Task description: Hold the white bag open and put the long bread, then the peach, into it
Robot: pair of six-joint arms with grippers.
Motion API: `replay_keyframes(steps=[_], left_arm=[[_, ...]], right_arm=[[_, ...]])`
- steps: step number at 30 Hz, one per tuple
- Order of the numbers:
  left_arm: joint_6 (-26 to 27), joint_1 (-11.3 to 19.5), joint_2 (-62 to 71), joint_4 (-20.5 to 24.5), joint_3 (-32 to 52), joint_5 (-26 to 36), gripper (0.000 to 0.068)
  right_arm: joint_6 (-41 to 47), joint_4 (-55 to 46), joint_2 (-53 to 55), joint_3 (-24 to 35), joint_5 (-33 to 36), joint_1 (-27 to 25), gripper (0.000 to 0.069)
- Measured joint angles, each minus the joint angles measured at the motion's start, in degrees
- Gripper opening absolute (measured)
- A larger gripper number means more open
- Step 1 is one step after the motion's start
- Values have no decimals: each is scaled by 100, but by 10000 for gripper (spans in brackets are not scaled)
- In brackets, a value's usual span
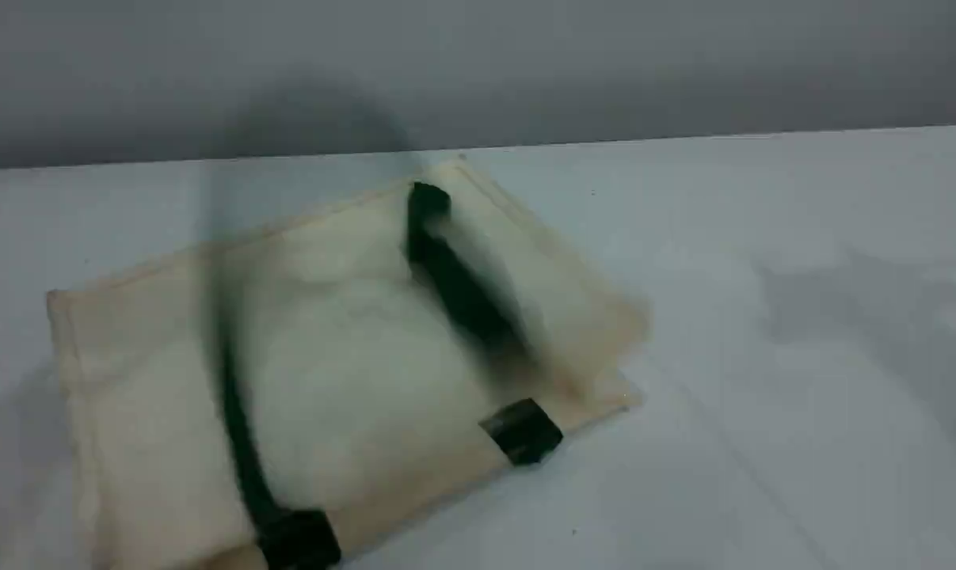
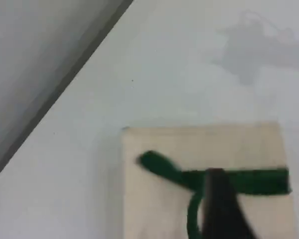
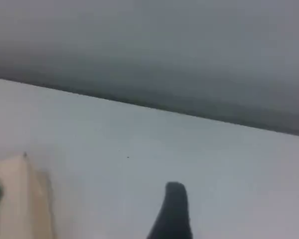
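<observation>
The white bag (image 1: pixel 343 372) lies flat on the table, motion-blurred, one dark green handle still arching up above it. Neither arm shows in the scene view. Seen from the left wrist, the bag (image 2: pixel 159 149) lies well below my left gripper (image 2: pixel 261 209). Its two dark fingertips stand apart, and the green handle (image 2: pixel 254 181) runs across below them, gripped by neither. One dark fingertip (image 3: pixel 173 209) of my right gripper hangs over bare table with nothing against it, and the bag's corner (image 3: pixel 15 199) lies to its left. The long bread and the peach are out of view.
The white table (image 1: pixel 763 317) stretches bare to the right of the bag. Its far edge (image 1: pixel 683 138) meets a grey wall. Soft arm shadows fall on the table at the right (image 1: pixel 866 309).
</observation>
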Motion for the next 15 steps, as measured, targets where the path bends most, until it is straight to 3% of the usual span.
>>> replay_keyframes(steps=[5,9,15], left_arm=[[0,0,0,-5,0,0,485],[-64,0,0,-5,0,5,493],[-868,0,-80,133,5,11,493]], right_arm=[[0,-28,-42,0,88,0,586],[0,-37,-263,0,104,0,586],[110,-47,-900,0,493,5,586]])
